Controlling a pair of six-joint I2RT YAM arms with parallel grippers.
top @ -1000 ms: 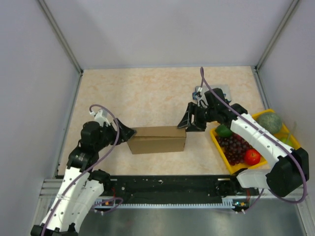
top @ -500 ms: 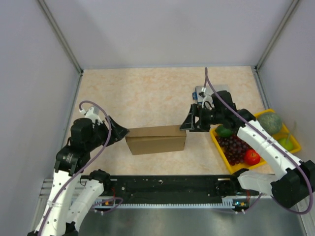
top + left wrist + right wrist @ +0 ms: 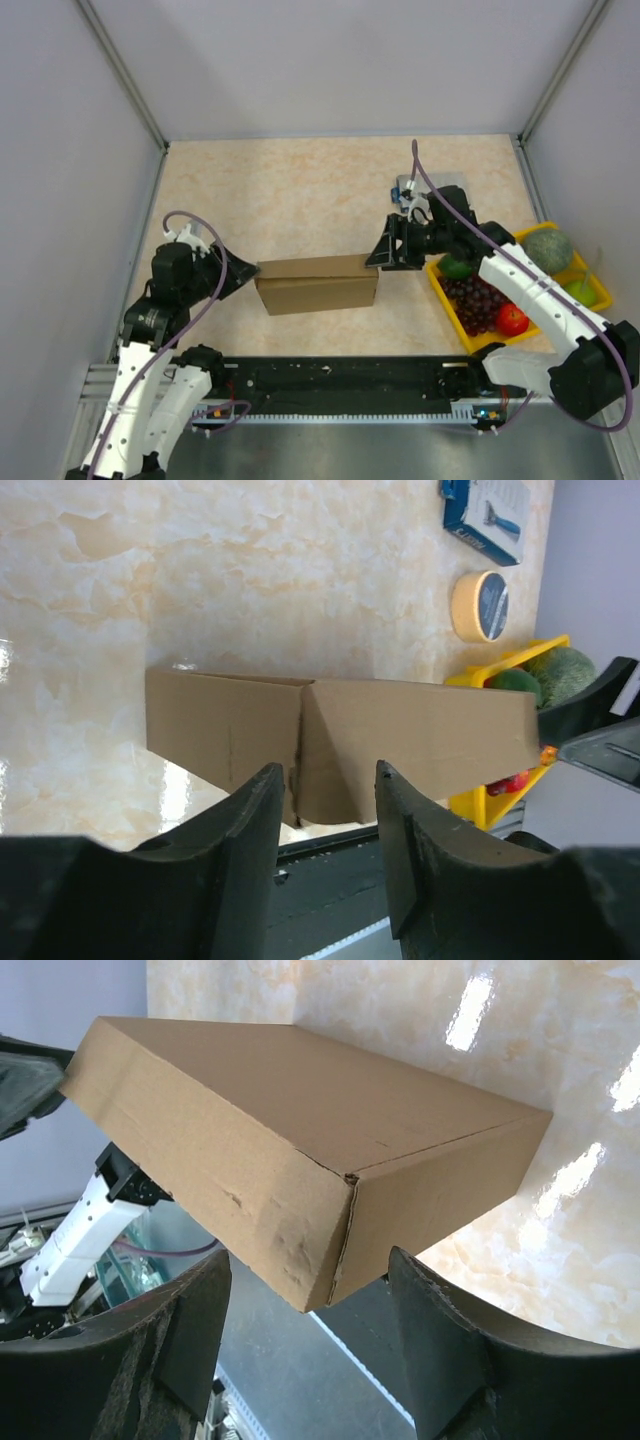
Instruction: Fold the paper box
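Observation:
The paper box [image 3: 318, 283] is a closed, tall brown carton standing on the table between my two arms. My left gripper [image 3: 243, 272] is open at the box's left end, a little short of it. In the left wrist view the box [image 3: 340, 740] fills the middle, with its end just beyond my left gripper [image 3: 328, 775]. My right gripper [image 3: 378, 255] is open at the box's far right corner. In the right wrist view that corner of the box [image 3: 300, 1130] sits between the fingers of my right gripper [image 3: 308, 1265], and I see no clear contact.
A yellow tray [image 3: 448, 303] with grapes, a red fruit [image 3: 512, 318] and a green melon [image 3: 545, 248] stands to the right. A blue-and-white package [image 3: 487, 515] and a tape roll [image 3: 480, 605] lie behind the right arm. Grey walls enclose the table.
My left gripper has drawn back slightly from the box's left end. My right gripper has shifted a little at the right corner. The box has barely moved.

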